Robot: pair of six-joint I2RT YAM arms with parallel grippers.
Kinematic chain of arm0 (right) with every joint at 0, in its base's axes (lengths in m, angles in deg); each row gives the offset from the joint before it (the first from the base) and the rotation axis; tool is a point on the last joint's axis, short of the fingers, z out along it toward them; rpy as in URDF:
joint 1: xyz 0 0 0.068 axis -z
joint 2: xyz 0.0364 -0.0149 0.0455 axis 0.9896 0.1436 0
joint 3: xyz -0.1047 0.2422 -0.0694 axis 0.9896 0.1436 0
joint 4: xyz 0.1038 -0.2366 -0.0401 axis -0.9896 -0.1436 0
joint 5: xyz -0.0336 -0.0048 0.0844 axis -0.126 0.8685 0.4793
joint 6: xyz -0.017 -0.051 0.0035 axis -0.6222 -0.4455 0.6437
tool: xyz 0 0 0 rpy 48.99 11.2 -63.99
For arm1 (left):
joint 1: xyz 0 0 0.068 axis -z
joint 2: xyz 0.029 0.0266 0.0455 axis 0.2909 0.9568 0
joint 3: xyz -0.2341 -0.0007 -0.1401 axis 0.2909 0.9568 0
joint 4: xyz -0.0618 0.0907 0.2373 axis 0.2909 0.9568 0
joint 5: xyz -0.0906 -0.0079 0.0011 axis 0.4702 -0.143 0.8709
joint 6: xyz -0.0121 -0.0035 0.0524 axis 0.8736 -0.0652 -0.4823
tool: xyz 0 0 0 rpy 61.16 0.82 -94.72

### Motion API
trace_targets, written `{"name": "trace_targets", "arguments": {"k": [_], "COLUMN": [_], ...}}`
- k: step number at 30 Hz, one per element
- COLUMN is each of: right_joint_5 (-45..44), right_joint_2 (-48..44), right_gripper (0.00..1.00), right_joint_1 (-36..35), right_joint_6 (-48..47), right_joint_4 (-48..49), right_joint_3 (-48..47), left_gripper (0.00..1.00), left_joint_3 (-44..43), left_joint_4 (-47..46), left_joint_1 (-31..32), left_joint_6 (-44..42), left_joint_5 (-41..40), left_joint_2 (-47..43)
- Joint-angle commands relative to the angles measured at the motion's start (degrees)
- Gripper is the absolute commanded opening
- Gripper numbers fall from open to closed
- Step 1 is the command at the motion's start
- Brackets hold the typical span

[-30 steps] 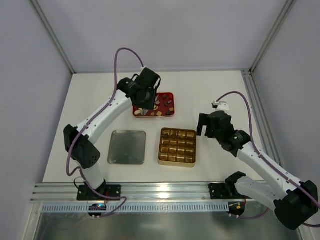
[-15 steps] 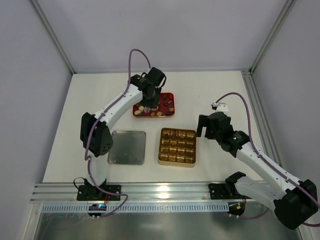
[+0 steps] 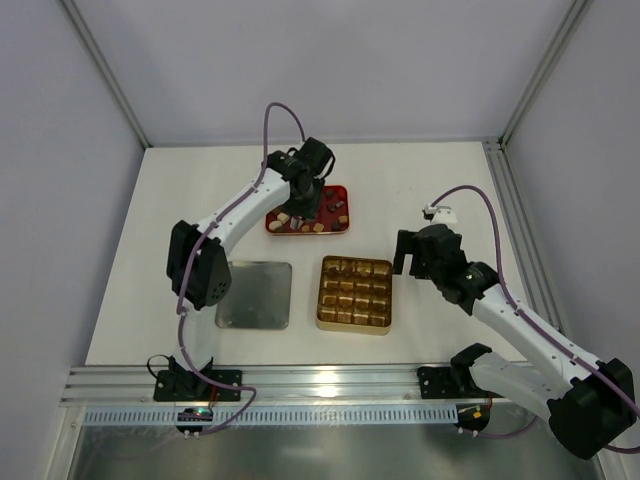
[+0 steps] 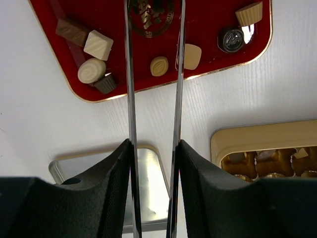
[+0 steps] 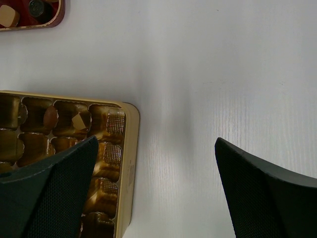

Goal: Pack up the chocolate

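Packing has barely begun: most small brown, tan and cream chocolate pieces point(image 4: 96, 44) lie in the red rectangular tray point(image 4: 208, 54). About two sit in the square gold gridded tin point(image 5: 132, 148). Your left gripper point(image 3: 298, 210) hangs over the tray, narrowly parted and empty. Your right gripper point(image 5: 156, 144) is spread wide beside the tin.

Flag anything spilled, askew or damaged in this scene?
Nothing stands out. The chocolate pieces lie inside the red tray, none spilled outside it. The gold tin sits flat with a few cells filled, the silver lid flat beside it. The left gripper and right gripper are open and empty.
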Motion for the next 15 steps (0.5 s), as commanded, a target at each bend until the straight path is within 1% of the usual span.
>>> {"name": "trace_targets", "arguments": {"k": [1, 6, 15], "right_joint_5": [-0.1, -0.3, 0.1], "right_joint_2": [-0.1, -0.1, 0.2], "right_gripper": [1.0, 1.0, 1.0], "right_joint_1": [0.1, 0.0, 0.1], "right_joint_6": [-0.2, -0.2, -0.1], "right_joint_4": [1.9, 1.9, 2.2], "right_joint_3": [0.2, 0.2, 0.3], "left_gripper": [0.41, 0.38, 0.36], "left_joint_3": [-1.9, -1.8, -1.1], "left_joint_4": [-1.5, -1.6, -1.1], "left_joint_1": [-0.3, -0.3, -0.3], "left_joint_6": [-0.9, -0.8, -0.9], "left_joint_5": [0.8, 1.2, 1.3], "left_joint_2": [0.0, 0.2, -0.5]}}
